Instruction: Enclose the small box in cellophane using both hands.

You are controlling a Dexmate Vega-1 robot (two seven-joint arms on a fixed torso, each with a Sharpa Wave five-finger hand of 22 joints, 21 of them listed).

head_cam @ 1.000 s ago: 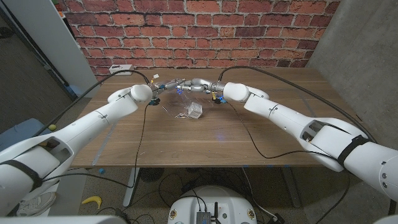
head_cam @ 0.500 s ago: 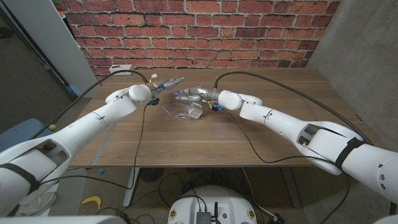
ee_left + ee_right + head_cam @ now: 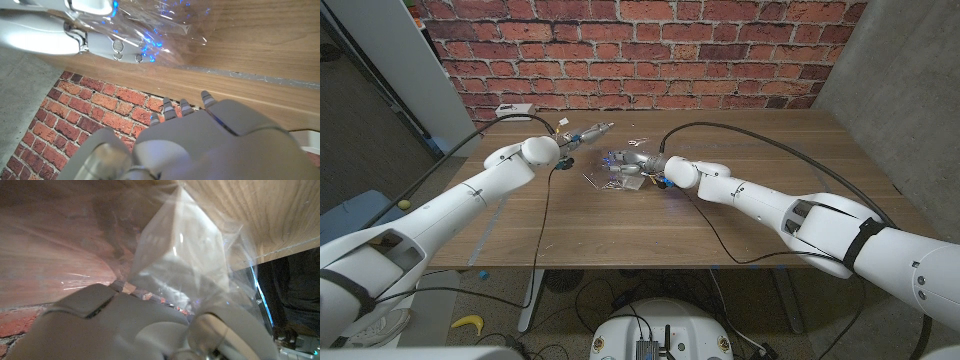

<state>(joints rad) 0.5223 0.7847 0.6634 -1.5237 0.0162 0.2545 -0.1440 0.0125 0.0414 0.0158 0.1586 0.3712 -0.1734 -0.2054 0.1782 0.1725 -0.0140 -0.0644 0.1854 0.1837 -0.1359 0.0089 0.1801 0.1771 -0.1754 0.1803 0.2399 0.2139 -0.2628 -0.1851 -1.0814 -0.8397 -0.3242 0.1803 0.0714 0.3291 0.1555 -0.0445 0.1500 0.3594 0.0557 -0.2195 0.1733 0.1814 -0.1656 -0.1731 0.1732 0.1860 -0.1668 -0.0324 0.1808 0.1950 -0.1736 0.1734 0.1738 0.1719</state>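
On the wooden table (image 3: 620, 225), your right hand (image 3: 632, 165) rests open on cellophane (image 3: 210, 245) over the small box (image 3: 182, 250); your left hand (image 3: 582, 133) hovers open-fingered; the film may spring loose.

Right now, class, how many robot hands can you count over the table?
2. The left hand hovers near the table's far side, holding nothing. The right hand is at the small box, which is under cellophane, near the table's middle.
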